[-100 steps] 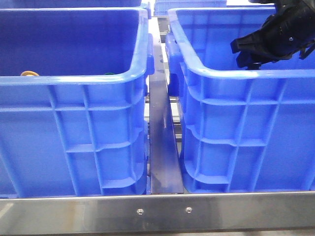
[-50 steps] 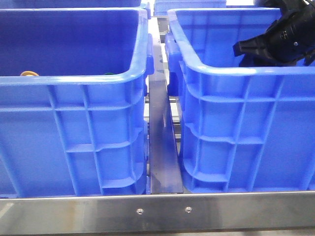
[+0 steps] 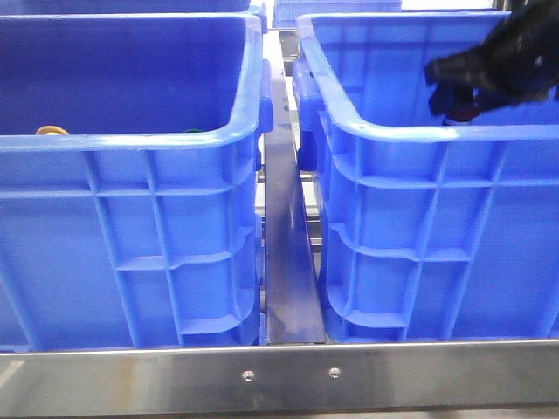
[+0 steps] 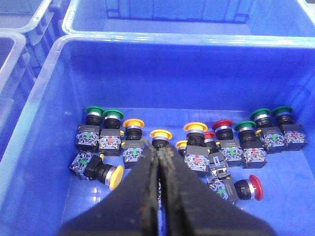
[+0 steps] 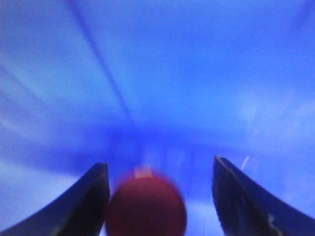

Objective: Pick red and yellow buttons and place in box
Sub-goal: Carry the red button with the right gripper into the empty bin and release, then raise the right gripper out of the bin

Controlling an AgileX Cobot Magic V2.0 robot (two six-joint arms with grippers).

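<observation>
Right wrist view motion-blurred: red button (image 5: 146, 206) soft-edged, cut by bottom edge, body hidden behind cap; contact with right gripper (image 5: 160, 196) fingers not resolvable. Box (image 5: 162, 73) interior just blue smear, ribs unreadable. Front view: right gripper (image 3: 456, 94) cut by right edge, lower part hidden behind box near rim (image 3: 437, 133). Left crate (image 3: 131, 140) near wall hides contents; only yellow and green slivers above rim. Left gripper (image 4: 160, 162) base cut by bottom edge.

front cam sits low, level with the crate walls, facing forward, close. left wrist cam looks steeply down into the left crate (image 4: 44, 123). right wrist cam blurred, close inside the right crate (image 3: 419, 131), shared with front
</observation>
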